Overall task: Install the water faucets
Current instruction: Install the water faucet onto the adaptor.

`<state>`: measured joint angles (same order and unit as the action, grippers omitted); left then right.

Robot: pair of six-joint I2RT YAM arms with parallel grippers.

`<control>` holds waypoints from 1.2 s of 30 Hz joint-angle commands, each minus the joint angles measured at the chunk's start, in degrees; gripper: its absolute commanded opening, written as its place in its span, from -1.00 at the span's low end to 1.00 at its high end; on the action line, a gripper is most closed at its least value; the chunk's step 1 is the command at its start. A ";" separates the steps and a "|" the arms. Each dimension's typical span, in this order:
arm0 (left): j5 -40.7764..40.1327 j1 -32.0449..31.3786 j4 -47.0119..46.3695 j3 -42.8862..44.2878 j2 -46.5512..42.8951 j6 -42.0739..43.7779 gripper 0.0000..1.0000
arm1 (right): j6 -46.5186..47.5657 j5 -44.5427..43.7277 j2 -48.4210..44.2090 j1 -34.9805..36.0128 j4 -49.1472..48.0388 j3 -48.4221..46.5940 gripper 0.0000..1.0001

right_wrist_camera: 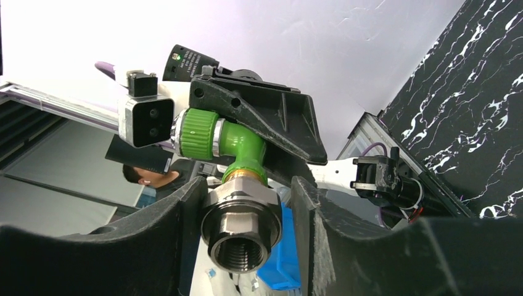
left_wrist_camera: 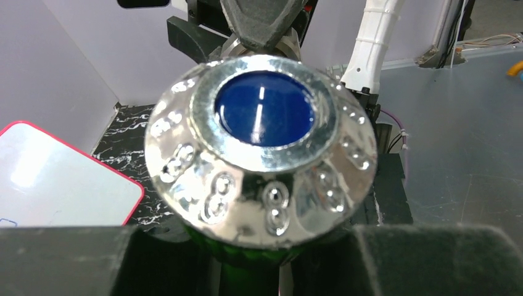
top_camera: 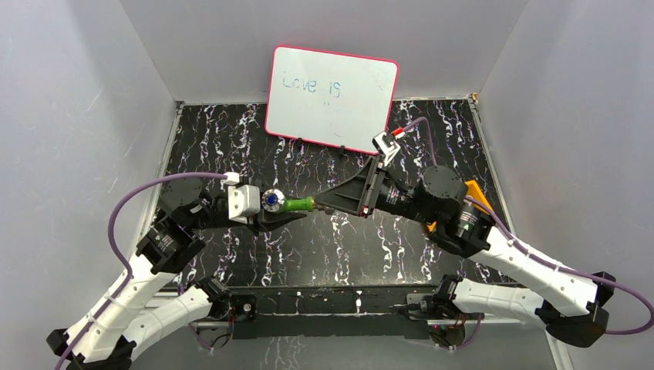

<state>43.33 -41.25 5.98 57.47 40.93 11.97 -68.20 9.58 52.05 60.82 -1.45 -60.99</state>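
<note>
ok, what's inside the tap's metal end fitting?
Inner threads show in the metal end fitting on the tap. Deeper in, the bore is dark, so anything lodged there can't be seen.

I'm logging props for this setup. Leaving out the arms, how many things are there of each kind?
Green faucet: 1
Whiteboard: 1
Orange tray, mostly hidden behind the right arm: 1
Total: 3
</note>
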 commanded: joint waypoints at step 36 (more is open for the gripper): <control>4.37 -0.69 -6.94 5.85 5.02 -30.61 -1.00 | 87.78 13.65 -10.66 -0.03 -0.07 -7.27 0.50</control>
<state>44.29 -41.76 4.78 59.55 45.45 -10.76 2.00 12.34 39.90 60.77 -6.42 -62.81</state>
